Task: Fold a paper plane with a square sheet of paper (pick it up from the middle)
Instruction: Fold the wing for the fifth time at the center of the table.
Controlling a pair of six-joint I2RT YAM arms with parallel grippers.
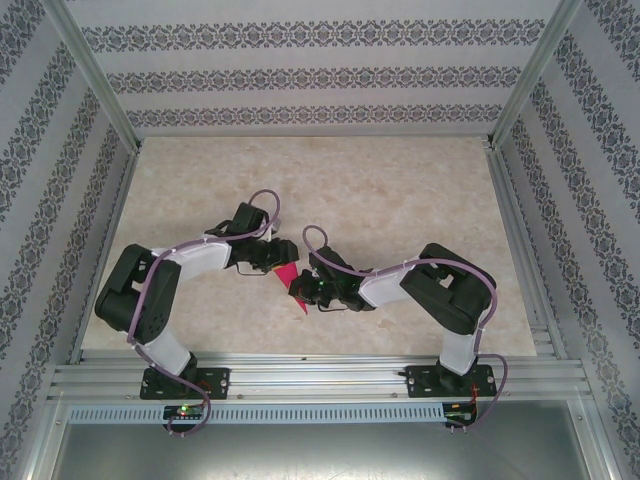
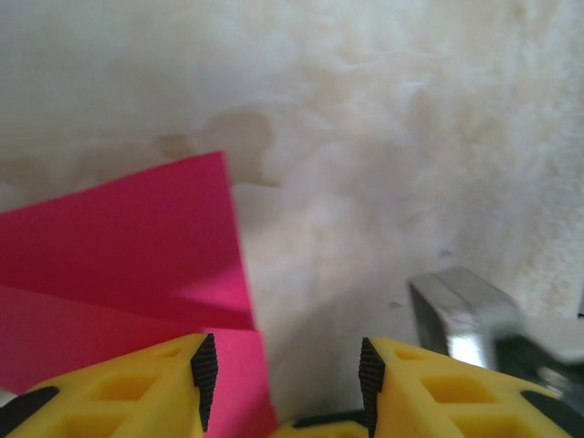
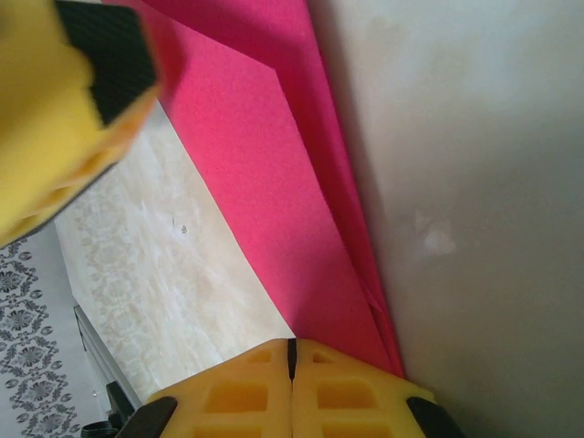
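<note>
While R claw (image 3: 292, 351) shut beside pink paper (image 3: 265, 182), L claw (image 2: 286, 379) half-open.

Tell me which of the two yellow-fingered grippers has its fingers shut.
The right gripper: its yellow fingers meet with no gap where the folded magenta paper sheet reaches them. The left gripper has a clear gap between its fingers.

The paper (image 1: 289, 279) sits on the table (image 1: 400, 190), between the left gripper (image 1: 273, 260) and right gripper (image 1: 303, 291).
</note>
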